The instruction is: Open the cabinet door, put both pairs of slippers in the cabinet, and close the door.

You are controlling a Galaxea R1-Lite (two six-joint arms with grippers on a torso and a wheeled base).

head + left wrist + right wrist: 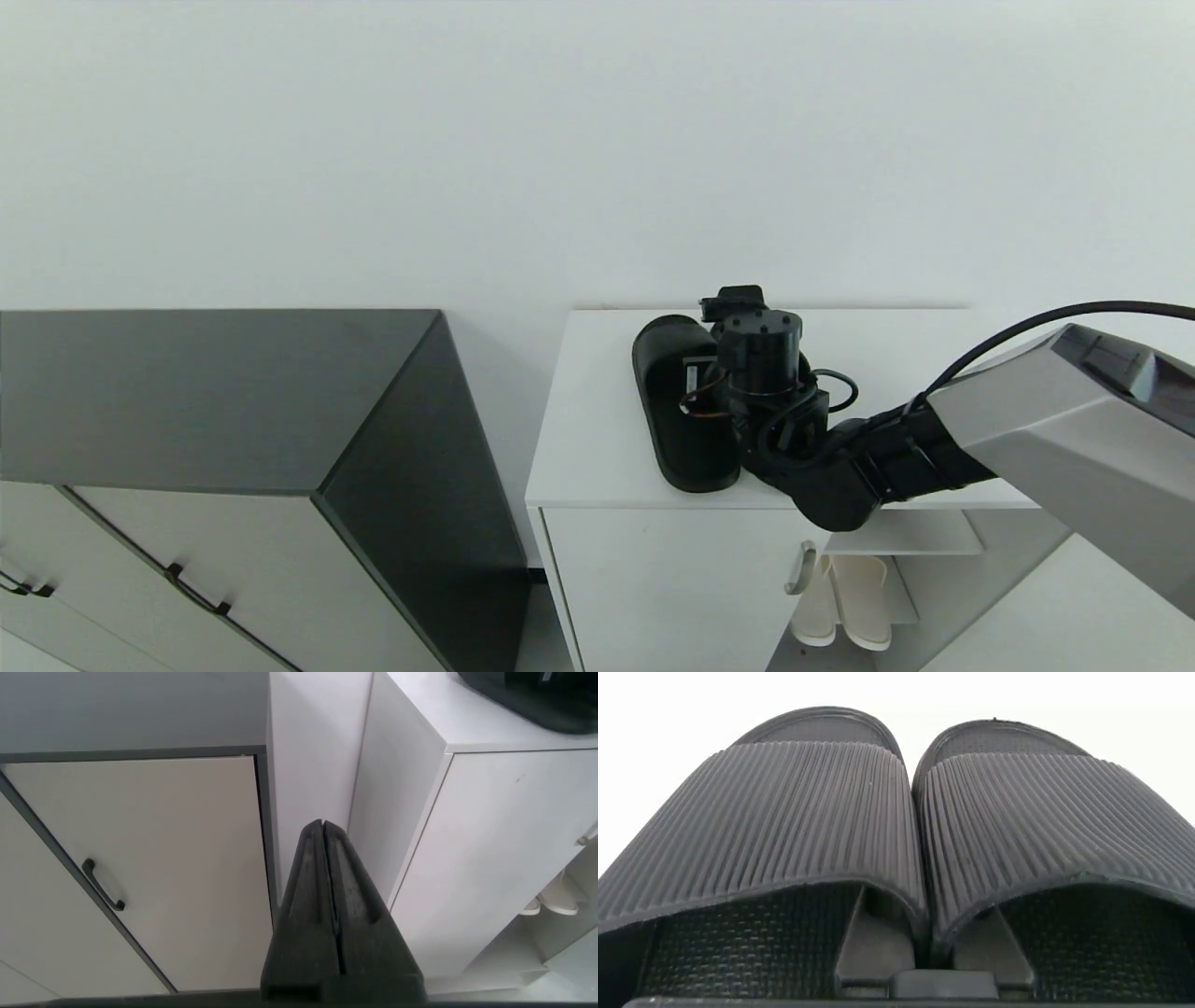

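A pair of black slippers (pixel 674 420) lies side by side on top of the white cabinet (pixel 597 448). My right gripper (pixel 711 390) is over them from the right. In the right wrist view one finger (pixel 868 945) sits under each ribbed strap. The jaws pinch the inner strap edges of the black slippers (pixel 822 812) together. A white pair of slippers (pixel 845 602) stands on a lower shelf inside the open cabinet. My left gripper (pixel 323 896) hangs shut and empty, low in front of the gap between the two cabinets.
A dark-topped cabinet (pixel 205 392) with pale fronts and black handles (pixel 103 885) stands to the left of the white one. The white cabinet's closed front carries a silver handle (pixel 799 567). Its open door (pixel 1055 607) is at the lower right. A white wall lies behind.
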